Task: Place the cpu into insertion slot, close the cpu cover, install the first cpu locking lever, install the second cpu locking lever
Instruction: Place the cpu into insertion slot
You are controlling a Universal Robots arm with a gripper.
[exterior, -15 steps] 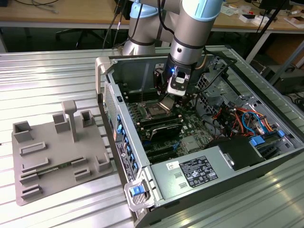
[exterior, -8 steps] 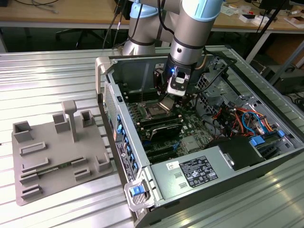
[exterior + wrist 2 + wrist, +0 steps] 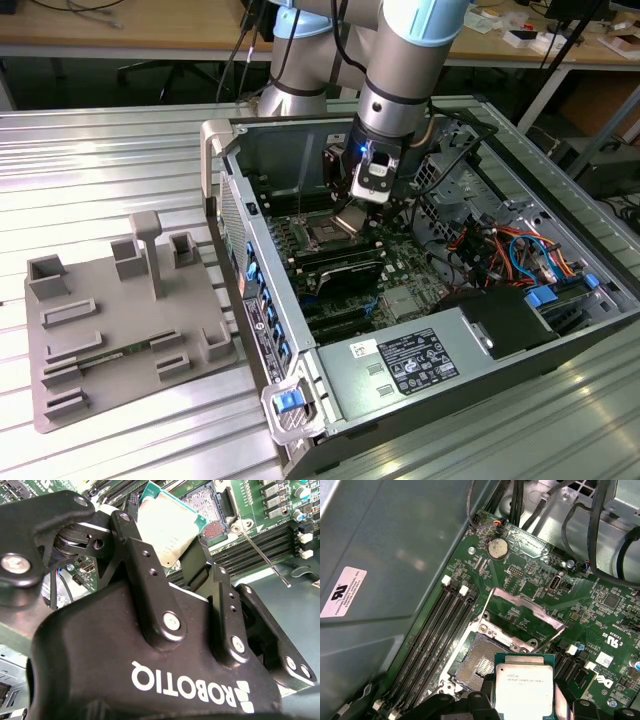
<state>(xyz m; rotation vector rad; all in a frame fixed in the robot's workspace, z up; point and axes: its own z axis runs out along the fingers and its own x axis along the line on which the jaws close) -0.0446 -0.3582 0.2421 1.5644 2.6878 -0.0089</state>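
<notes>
In the exterior view, the robot arm reaches down into an open computer case that lies on a slatted metal worktop. Its jaws hang just above the green motherboard. They grip the cpu, which is tilted and sits just beside and above the insertion slot. A grey fixture tray lies on the worktop beside the case, at the exterior view's left.

In the second wrist view, the jaws are closed on the cpu. The black fingers pinch it at opposite edges, and its silvery top is in sight. Behind it the insertion slot lies uncovered with its pin field showing. A thin metal locking lever stands free across the black memory slots.

In the first wrist view, the cpu is held in the air close to one corner of the insertion slot and is not seated in it. The cpu cover stands swung open at the slot's far edge. Long memory slots run alongside the slot. A coin cell battery sits farther off on the board.
</notes>
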